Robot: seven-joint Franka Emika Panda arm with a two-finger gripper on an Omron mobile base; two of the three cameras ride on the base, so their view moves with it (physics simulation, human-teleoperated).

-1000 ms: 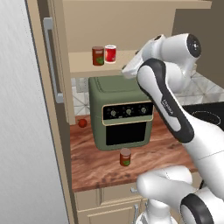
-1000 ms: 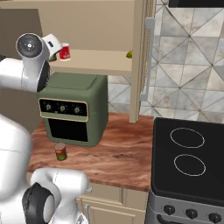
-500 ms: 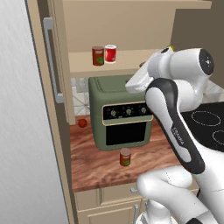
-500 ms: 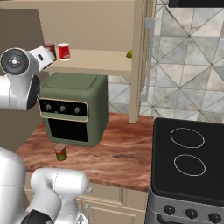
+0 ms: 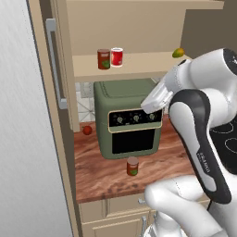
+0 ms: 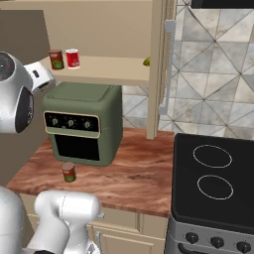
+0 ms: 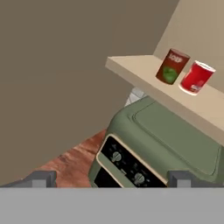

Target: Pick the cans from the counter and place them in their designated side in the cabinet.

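Two cans stand side by side on the cabinet shelf point(image 5: 139, 65): a brown-red one with a green label point(image 5: 103, 59) point(image 6: 56, 59) point(image 7: 172, 66) and a bright red one point(image 5: 117, 57) point(image 6: 72, 58) point(image 7: 197, 77). Another brown-red can with a green patch point(image 5: 132, 166) point(image 6: 68, 172) stands upright on the wood-grain counter point(image 5: 104, 178) in front of the green oven point(image 5: 127, 118). My gripper point(image 7: 111, 179) is open and holds nothing. It hangs off the shelf's edge, above the oven's front, and looks toward the two shelved cans.
A small red fruit point(image 5: 87, 130) lies on the counter left of the oven. A yellow-green fruit point(image 5: 177, 53) sits at the shelf's right end. The open cabinet door point(image 5: 60, 69) with its grey handle stands at the left. The black stovetop point(image 6: 213, 173) is to the right.
My hand has drawn back from the shelf, down and away from the two cans, and is still open. The cans have not moved.
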